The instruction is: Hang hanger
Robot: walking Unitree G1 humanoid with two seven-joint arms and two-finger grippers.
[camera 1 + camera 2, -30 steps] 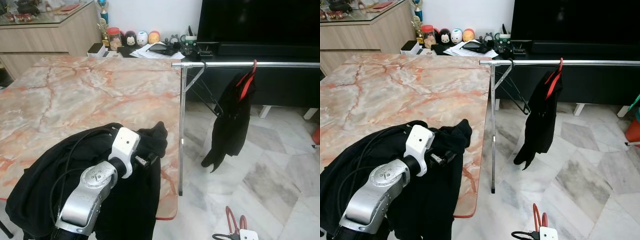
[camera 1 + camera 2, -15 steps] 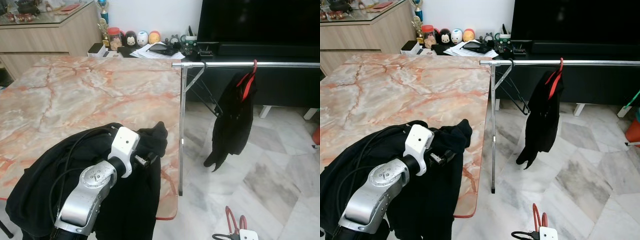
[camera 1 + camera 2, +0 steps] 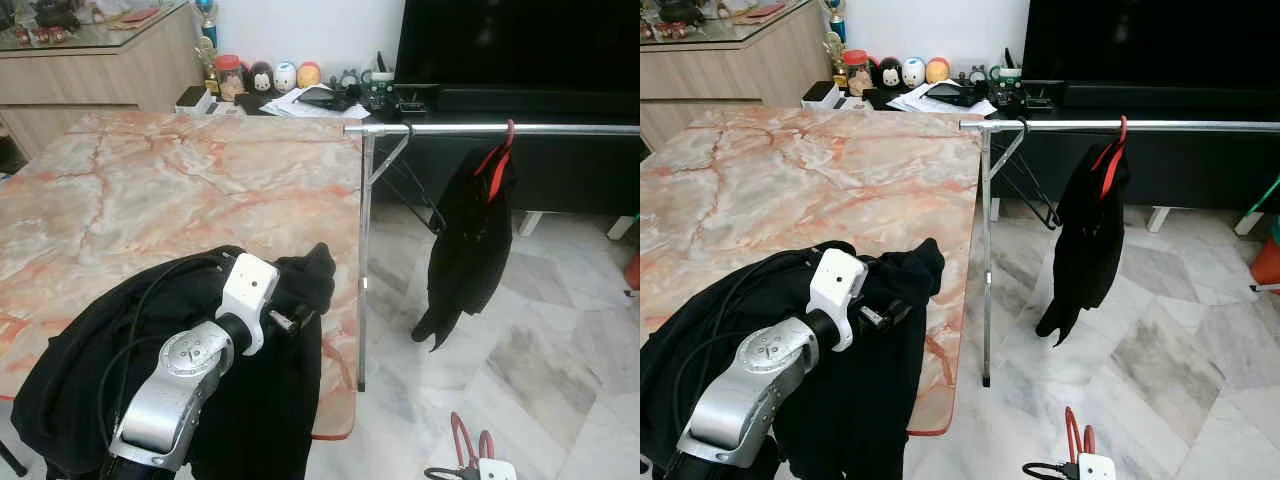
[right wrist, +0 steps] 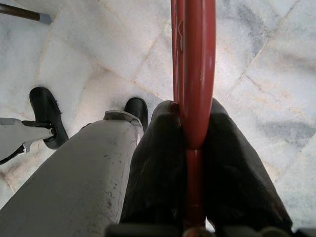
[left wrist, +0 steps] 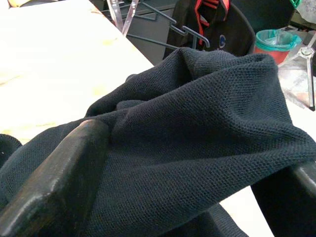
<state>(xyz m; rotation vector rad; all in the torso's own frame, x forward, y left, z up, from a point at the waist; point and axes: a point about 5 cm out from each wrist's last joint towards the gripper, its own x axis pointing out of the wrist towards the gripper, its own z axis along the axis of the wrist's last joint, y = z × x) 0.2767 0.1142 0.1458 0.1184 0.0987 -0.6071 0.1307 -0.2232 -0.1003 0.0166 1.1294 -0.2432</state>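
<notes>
Right gripper [image 4: 190,148] is low at the near right, above the marble floor [image 3: 560,360], fingers pinched together on a red hanger [image 4: 195,74]. It's clamped on a straight section of the red bar, which runs up between the pads.

Left gripper [image 5: 163,163] is well above the near edge of the marble table [image 3: 150,190], holding up a draped black garment [image 3: 80,370]. Fingers [image 5: 54,173] are spread, with knit cloth bunched between them. They sit around the fabric; can't see any real pinch.

Rail [image 3: 500,128] runs at table height on the far right, on an upright post. Another black garment [image 3: 468,240] already hangs from it on its own red hanger [image 3: 492,165]. Spare dark wire hangers [image 3: 415,195] hang near the post.

Handling, my read:
- Held hanger looks like rigid plastic, light, smooth, so it may twist or slip in a two-finger pinch.
- A grip near the hook neck would keep it from swinging; can't tell from these shots which part is held now.
- Knit is soft and floppy, drapes heavily and will slide off if the hanger tilts.
- Best to take the garment at the collar or shoulder seam, not mid-fold.
- Free rail left of the hung garment looks like the target.
</notes>
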